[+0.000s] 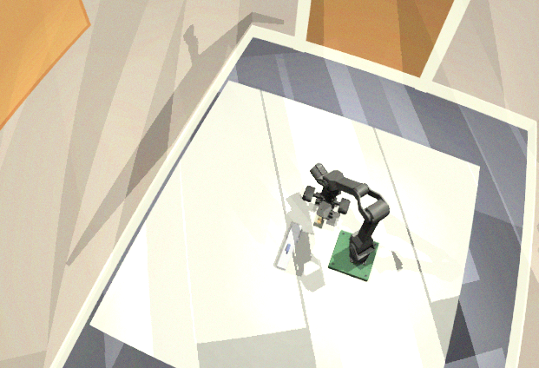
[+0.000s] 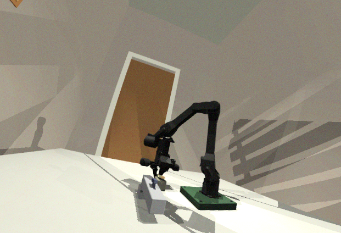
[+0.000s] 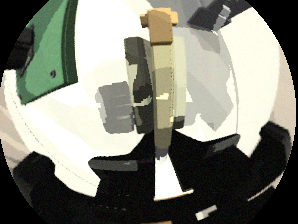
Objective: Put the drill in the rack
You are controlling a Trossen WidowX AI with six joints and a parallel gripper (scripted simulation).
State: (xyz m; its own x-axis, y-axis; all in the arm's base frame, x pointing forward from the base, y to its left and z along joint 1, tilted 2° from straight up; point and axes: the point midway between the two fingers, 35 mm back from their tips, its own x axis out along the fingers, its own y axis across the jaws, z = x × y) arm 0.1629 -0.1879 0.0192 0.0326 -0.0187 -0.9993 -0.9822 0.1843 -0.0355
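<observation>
My gripper (image 1: 320, 215) (image 2: 158, 174) (image 3: 156, 127) is shut on the drill (image 1: 318, 221) (image 2: 163, 178) (image 3: 161, 83). The drill is a slim pale bar with a tan tip and points away from the fingers in the wrist view. It hangs just above the table beside the far end of a long light-grey block (image 1: 288, 256) (image 2: 153, 196). A small blue key (image 1: 288, 248) (image 2: 154, 182) stands on top of that block. A small dark-grey piece (image 2: 162, 187) (image 3: 136, 76) lies right under the drill; I cannot tell whether they touch.
The arm's green base plate (image 1: 341, 256) (image 2: 201, 201) (image 3: 49, 56) lies on the white table just right of the grey block. An orange door stands behind the table.
</observation>
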